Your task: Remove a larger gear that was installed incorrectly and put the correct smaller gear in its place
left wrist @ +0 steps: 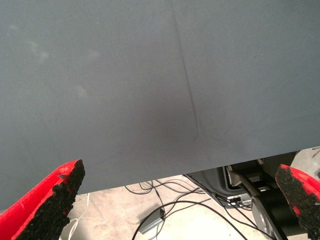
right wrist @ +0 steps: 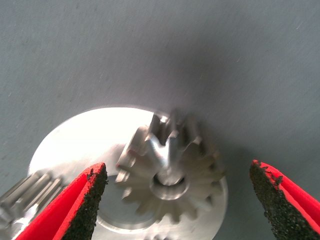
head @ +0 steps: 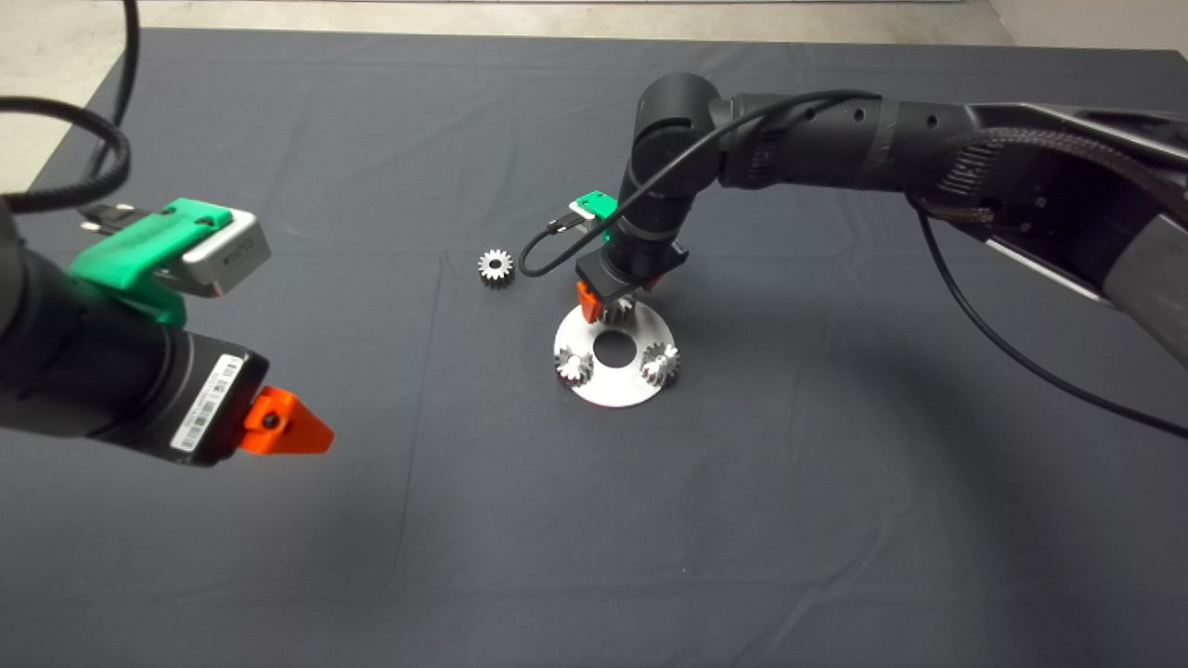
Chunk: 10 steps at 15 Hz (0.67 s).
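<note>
The larger gear (right wrist: 170, 170), steel with slanted teeth and a dark centre hole, sits on the far part of the round silvery plate (right wrist: 80, 145). In the head view only a sliver of the gear (head: 617, 313) shows under the gripper. My right gripper (right wrist: 177, 169) is right above it, open. Its fingers (right wrist: 85, 200) stand on either side of the gear and do not touch it. The smaller gear (head: 496, 268), with straight teeth and a dark hole, lies flat on the mat to the left of the plate (head: 617, 388). My left gripper (head: 288, 429) is parked, open and empty, at the lower left.
Two small gears with bright pins (head: 574, 366) (head: 660, 364) stand on the near half of the plate, either side of its centre hole (head: 613, 348). The left wrist view shows the mat's edge (left wrist: 150, 180) and cables on the floor beyond.
</note>
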{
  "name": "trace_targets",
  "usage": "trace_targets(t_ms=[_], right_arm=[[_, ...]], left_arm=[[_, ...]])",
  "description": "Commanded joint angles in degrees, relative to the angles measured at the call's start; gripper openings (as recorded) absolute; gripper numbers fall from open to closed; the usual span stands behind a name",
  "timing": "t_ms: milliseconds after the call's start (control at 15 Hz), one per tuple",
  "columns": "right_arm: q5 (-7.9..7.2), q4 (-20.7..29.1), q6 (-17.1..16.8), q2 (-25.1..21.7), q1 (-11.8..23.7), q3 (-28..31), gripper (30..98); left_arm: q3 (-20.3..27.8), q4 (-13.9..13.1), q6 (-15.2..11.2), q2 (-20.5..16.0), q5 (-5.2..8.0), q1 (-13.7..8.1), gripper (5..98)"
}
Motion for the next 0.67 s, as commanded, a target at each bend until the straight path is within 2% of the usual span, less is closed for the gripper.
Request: trace_targets(t_ms=[0, 133, 200, 400, 467, 600], right_arm=[[-0.21, -2.10, -1.34, 0.53, 1.06, 1.10, 75.3], [-0.21, -2.10, -2.04, 0.53, 0.45, 1.26, 75.3], [-0.21, -2.10, -3.37, 0.53, 0.01, 1.26, 73.2], [-0.21, -2.18, -4.15, 0.53, -0.11, 1.08, 70.7], [-0.21, -2.27, -4.40, 0.53, -0.08, 1.08, 66.2], [-0.13, -2.60, -4.68, 0.53, -0.34, 0.64, 64.9]], left_arm=[[0.55, -0.74, 0.23, 0.03, 0.15, -0.94, 98.2], [0.46, -0.74, 0.23, -0.06, 0.15, -0.94, 98.2], [0.48, -0.74, 0.23, -0.06, 0.15, -0.94, 98.2], [0.46, -0.74, 0.23, -0.06, 0.15, -0.94, 98.2], [0.46, -0.74, 0.23, -0.06, 0.15, -0.94, 98.2], [0.51, -0.74, 0.23, -0.14, 0.24, -0.94, 98.2]])
